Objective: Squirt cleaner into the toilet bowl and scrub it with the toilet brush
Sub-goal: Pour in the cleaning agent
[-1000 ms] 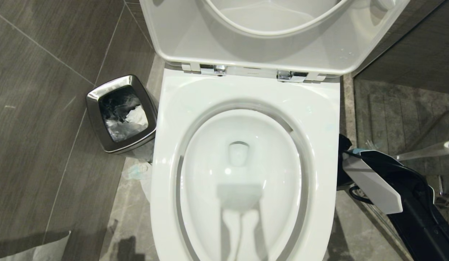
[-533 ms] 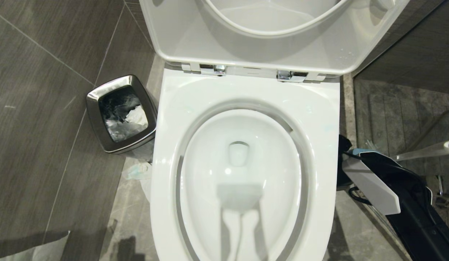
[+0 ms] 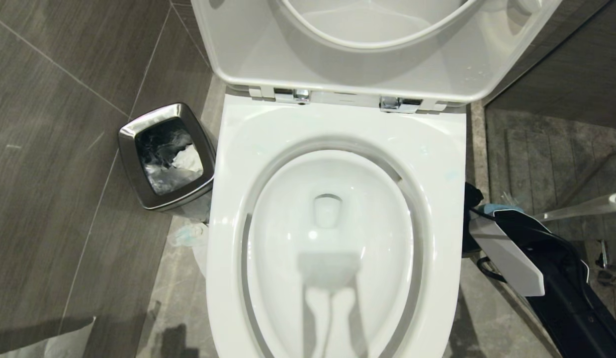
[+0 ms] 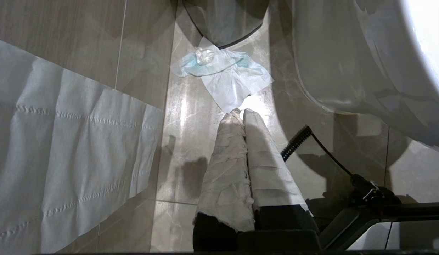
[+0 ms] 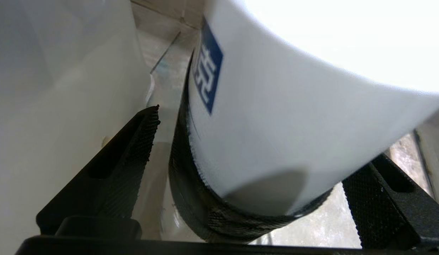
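Note:
The toilet bowl (image 3: pixel 332 124) fills the middle of the head view, its seat and lid (image 3: pixel 367 59) raised and the water looking clear. The cleaner is in the right wrist view. To the bowl's right, the toilet brush (image 3: pixel 581 209) shows its whitish handle with a paddle tip. My right arm (image 3: pixel 509 256) reaches down low beside the bowl, just below that handle. My right gripper (image 5: pixel 262 141) is open, and the cleaner's white rounded body (image 5: pixel 293 117) with a blue square mark and a black band lies between its black fingers (image 5: pixel 134 141). My left gripper (image 4: pixel 240 110) is shut and empty over the floor.
A square steel waste bin (image 3: pixel 166 154) with rubbish stands left of the bowl. Crumpled tissue (image 4: pixel 226 71) lies on the floor tiles by the bowl's base, and a long paper sheet (image 4: pixel 63 148) lies further left. A black cable (image 4: pixel 325 152) runs near the left gripper.
My right arm has barely moved beside the bowl. The toilet, the brush handle and the left gripper have not moved.

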Robot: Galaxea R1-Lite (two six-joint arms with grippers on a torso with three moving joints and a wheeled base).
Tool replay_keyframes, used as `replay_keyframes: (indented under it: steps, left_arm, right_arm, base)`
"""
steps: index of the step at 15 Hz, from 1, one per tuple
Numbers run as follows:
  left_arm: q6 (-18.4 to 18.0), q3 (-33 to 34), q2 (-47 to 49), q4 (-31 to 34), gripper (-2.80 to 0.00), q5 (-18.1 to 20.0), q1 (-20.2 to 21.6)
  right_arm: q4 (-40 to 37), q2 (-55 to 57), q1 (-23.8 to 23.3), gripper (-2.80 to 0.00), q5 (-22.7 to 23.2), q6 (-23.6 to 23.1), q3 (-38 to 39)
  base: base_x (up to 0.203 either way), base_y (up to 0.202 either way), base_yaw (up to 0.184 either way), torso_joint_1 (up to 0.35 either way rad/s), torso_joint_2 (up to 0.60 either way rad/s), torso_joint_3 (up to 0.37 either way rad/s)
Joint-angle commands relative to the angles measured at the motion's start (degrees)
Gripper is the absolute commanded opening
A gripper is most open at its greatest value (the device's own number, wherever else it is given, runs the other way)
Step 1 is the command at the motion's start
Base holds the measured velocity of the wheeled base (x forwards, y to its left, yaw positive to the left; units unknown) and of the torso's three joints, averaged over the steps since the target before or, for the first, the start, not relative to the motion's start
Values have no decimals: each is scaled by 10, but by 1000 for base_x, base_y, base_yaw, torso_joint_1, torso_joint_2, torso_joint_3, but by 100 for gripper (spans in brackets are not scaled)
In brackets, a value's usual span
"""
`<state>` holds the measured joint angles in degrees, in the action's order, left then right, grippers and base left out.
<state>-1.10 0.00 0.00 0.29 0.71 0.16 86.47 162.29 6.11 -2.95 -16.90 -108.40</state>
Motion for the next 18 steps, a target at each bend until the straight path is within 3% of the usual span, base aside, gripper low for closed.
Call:
replay_keyframes:
  steps: [1, 18]
  left_arm:
    - [0, 1, 1, 0, -280, 0, 0]
    - [0, 1, 1, 1, -280, 0, 0]
  right_arm:
    - [5, 6, 0, 0, 2, -1, -2]
    - [-13, 23, 0, 0, 5, -1, -45]
  base:
    - [0, 0, 0, 0, 0, 0]
    - [0, 0, 0, 0, 0, 0]
